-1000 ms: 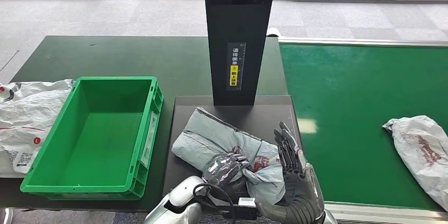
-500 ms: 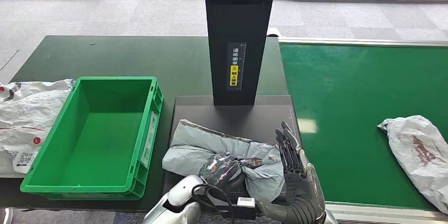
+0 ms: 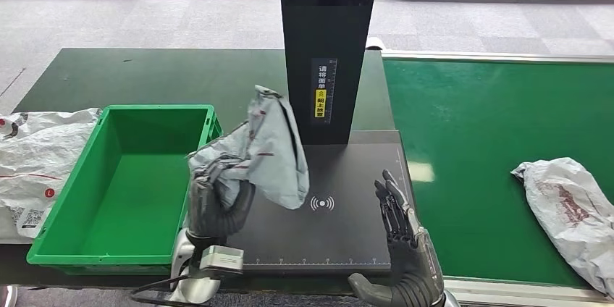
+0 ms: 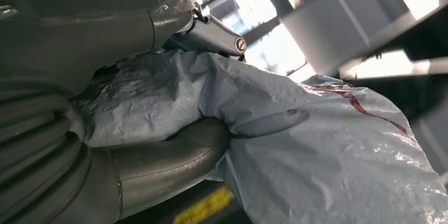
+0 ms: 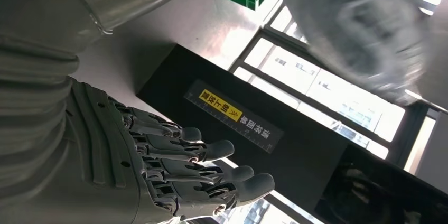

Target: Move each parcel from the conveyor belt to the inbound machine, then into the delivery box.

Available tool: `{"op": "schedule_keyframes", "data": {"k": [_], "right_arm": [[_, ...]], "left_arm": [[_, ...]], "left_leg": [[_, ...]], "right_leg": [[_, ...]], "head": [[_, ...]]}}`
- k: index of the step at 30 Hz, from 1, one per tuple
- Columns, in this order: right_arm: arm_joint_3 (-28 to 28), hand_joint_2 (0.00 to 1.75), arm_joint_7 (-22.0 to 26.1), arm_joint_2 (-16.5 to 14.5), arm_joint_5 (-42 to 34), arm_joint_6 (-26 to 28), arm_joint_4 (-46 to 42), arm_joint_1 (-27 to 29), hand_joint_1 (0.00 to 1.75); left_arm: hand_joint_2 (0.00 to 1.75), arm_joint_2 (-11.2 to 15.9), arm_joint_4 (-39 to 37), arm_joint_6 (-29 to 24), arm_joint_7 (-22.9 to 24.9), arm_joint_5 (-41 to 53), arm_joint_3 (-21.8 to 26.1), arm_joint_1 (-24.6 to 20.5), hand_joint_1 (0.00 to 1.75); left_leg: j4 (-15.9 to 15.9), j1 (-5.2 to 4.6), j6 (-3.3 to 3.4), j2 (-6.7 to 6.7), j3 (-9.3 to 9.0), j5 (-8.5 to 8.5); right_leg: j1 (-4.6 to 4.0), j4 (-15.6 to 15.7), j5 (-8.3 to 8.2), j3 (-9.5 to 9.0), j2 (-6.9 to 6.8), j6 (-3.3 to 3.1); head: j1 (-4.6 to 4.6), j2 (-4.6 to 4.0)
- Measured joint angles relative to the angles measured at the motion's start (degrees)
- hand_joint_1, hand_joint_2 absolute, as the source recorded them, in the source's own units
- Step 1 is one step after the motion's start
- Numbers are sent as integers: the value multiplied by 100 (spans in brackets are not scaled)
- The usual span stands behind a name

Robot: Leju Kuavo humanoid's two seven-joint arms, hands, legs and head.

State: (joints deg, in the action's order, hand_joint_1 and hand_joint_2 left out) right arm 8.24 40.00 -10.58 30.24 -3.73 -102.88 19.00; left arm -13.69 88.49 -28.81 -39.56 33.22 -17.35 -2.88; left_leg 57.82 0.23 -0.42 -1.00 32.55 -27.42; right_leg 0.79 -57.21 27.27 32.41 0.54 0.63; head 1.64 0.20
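Observation:
My left hand (image 3: pixel 216 198) grips a grey plastic parcel (image 3: pixel 268 146) and holds it up above the left edge of the inbound machine's black scan plate (image 3: pixel 340 227), beside the green delivery box (image 3: pixel 127 184). In the left wrist view the thumb (image 4: pixel 158 166) presses into the crumpled grey parcel (image 4: pixel 317 150). My right hand (image 3: pixel 402 238) stands with its fingers straight and apart at the plate's right front corner, holding nothing; its fingers (image 5: pixel 211 174) face the machine's black post (image 5: pixel 274 145). A white parcel (image 3: pixel 572 213) lies on the green conveyor belt (image 3: pixel 478 148).
The machine's black post (image 3: pixel 329 46) rises behind the plate. White bags (image 3: pixel 32 166) lie left of the green box on the dark table (image 3: pixel 159 75). The box holds nothing.
My left hand has lifted the grey parcel off the scan plate and carried it up and left toward the green box. The white parcel on the belt has drifted slightly left.

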Motion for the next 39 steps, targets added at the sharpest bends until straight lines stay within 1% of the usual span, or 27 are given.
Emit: {"op": "schedule_keyframes", "data": {"k": [4,8,11,13,16,19,23,26,28,31,37,38,39], "right_arm": [[0,175,6,0,-25,-27,2,-2,0],[0,175,5,0,-47,-64,11,-10,0],[-1,175,6,-5,-43,-87,19,-27,0],[-6,175,6,-20,-33,-103,19,-35,0],[-16,175,6,-29,-24,-135,19,-35,0],[-20,175,7,-28,-19,-147,19,-32,0],[-20,175,7,-28,-8,-114,19,-20,0],[-21,175,8,-28,-13,-90,19,-10,0],[-22,175,10,-28,-14,-89,19,-1,0],[-22,175,11,-28,-14,-89,19,9,0],[-22,175,11,-28,-14,-91,19,9,0],[-22,175,11,-28,-14,-93,19,10,0],[-22,175,11,-28,-12,-95,19,10,0]], "left_arm": [[175,155,716,-86,-44,-271,145,196,175],[175,268,1107,-318,-46,-500,175,287,175],[175,427,1400,-474,-48,-1003,202,282,175],[175,535,1577,-372,-54,-1493,322,231,175],[175,607,1590,103,-34,-1907,813,-5,175],[175,622,1180,472,38,-1804,1519,-433,175],[175,636,325,357,184,-1354,2369,-940,175],[175,682,-374,309,337,-1265,2796,-1242,175],[175,720,-870,272,406,-1214,3043,-1409,175],[175,751,-1398,215,422,-1154,3283,-1567,175],[175,780,-1893,196,512,-1099,3478,-1712,175],[175,781,-1959,210,568,-1073,3503,-1740,170],[175,783,-2035,240,619,-1055,3532,-1774,132]], "left_leg": [[0,0,0,-5,0,0],[0,-1,0,-1,0,0],[0,0,0,-2,0,0],[0,0,0,-2,-1,1],[0,1,-1,-3,-3,2],[0,2,-8,-2,-5,6],[0,3,-13,5,-9,10],[0,2,-13,3,-9,10],[0,2,-13,3,-9,10],[0,2,-13,6,-8,10],[0,2,-14,5,-5,9],[0,2,-14,4,-5,9],[0,1,-14,4,-7,9]], "right_leg": [[0,0,1,-2,-6,-1],[1,0,1,-1,-4,-1],[0,0,1,-1,-4,-1],[0,0,1,-1,-4,-2],[-2,-2,1,0,-5,-2],[-2,-5,-1,0,-4,-5],[-2,-7,-7,3,7,-9],[-2,-8,-7,0,6,-9],[-2,-9,-7,1,6,-9],[-2,-9,-7,3,10,-9],[-2,-8,-6,4,9,-9],[-1,-8,-6,3,8,-9],[-1,-8,-5,2,8,-8]], "head": [[0,0],[0,0],[0,0],[0,0],[0,0],[0,0],[0,0],[0,0],[0,0],[0,0],[0,0],[0,0],[0,0]]}}
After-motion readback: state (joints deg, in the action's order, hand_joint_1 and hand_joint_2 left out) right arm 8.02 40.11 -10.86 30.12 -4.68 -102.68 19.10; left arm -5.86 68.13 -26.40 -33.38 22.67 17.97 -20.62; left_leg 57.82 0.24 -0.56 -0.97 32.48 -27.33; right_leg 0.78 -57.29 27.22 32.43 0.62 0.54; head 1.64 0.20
